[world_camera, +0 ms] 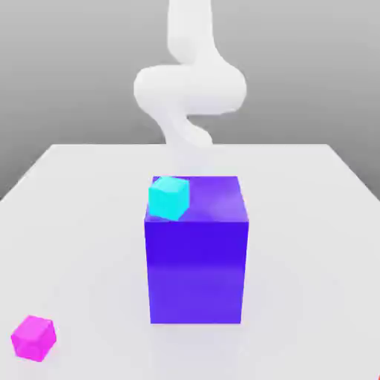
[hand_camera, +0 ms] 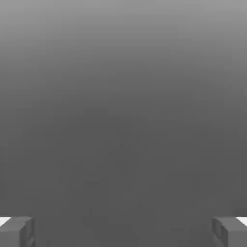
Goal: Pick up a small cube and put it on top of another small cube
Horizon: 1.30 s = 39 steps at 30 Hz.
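A small cyan cube appears to rest on the top of a large blue-purple block, at the top's near corner on the exterior view's left. A small magenta cube lies on the white table, far toward the exterior view's left and close to the front edge. My white arm rises behind the block. In the hand view my gripper is open, its two grey fingertips standing wide apart with nothing between them, against plain grey background.
The white table spreads around the large block, which stands near its middle as the tallest obstacle. The table's back edge runs well behind the block, under the arm.
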Tool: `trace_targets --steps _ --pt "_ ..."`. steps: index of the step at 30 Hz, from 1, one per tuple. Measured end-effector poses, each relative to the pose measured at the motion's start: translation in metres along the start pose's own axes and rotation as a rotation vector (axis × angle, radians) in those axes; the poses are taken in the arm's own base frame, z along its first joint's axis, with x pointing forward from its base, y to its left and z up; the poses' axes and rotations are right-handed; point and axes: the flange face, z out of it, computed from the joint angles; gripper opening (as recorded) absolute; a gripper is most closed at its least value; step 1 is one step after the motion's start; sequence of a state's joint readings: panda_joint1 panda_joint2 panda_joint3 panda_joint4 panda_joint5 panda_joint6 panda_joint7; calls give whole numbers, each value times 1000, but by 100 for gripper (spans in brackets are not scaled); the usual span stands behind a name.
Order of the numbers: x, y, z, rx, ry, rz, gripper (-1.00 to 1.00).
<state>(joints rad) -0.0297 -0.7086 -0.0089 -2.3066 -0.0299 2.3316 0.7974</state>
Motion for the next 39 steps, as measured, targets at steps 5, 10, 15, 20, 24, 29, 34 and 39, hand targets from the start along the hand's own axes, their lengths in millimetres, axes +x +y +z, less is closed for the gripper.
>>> trace_targets --steps 5,10,15,20,24,29,34,39 --pt "22 33 95 -148 -49 18 0" --pt "35 86 182 -276 -116 44 0" --pt "35 154 260 -385 -199 78 0" --pt "26 241 324 -480 -291 140 0" --pt "-1 300 370 -528 -381 168 0" --pt "-39 368 417 -562 -466 212 0" --pt "-63 392 452 -564 -471 215 -100" --pt "-66 394 455 -564 -472 215 -100"
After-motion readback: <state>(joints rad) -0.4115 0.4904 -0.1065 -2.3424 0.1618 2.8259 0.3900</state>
